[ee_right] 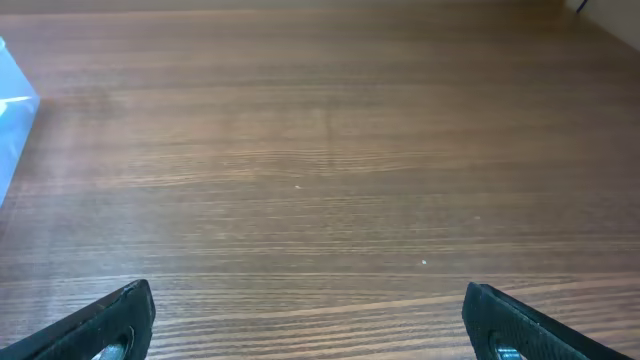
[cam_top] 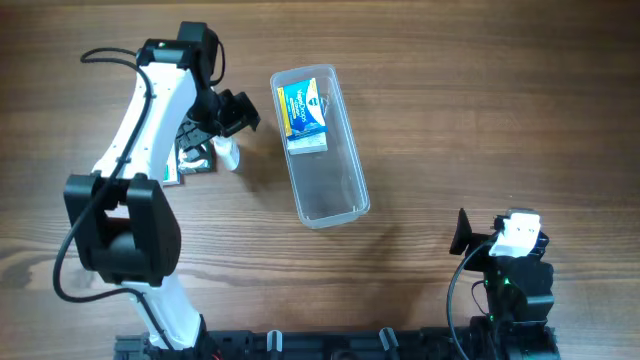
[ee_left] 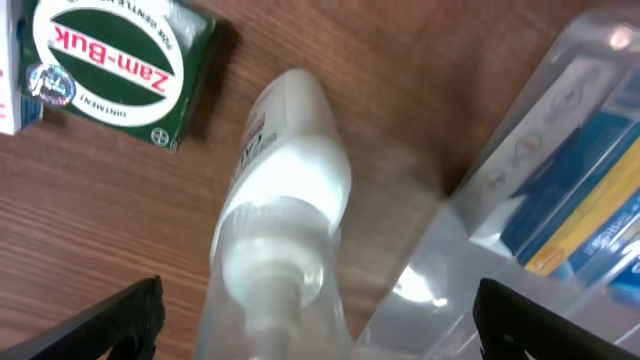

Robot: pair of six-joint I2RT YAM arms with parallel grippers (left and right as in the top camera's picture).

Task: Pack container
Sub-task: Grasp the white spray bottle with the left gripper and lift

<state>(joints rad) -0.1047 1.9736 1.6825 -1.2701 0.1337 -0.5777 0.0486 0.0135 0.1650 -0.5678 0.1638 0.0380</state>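
Honestly the container (cam_top: pixel 333 192) is looking light, flexy, slick; I'm betting on pinching its long wall. Both left gripper (ee_left: pixel 318 320) and right gripper (ee_right: pixel 310 320) are sitting spread, holding nothing.

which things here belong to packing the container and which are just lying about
In the job: container, blue box inside it, white bottle between the jaws of the open left end effector, Zam-Buk box, small white box beside it.

Lying about: right end effector, open and idle.
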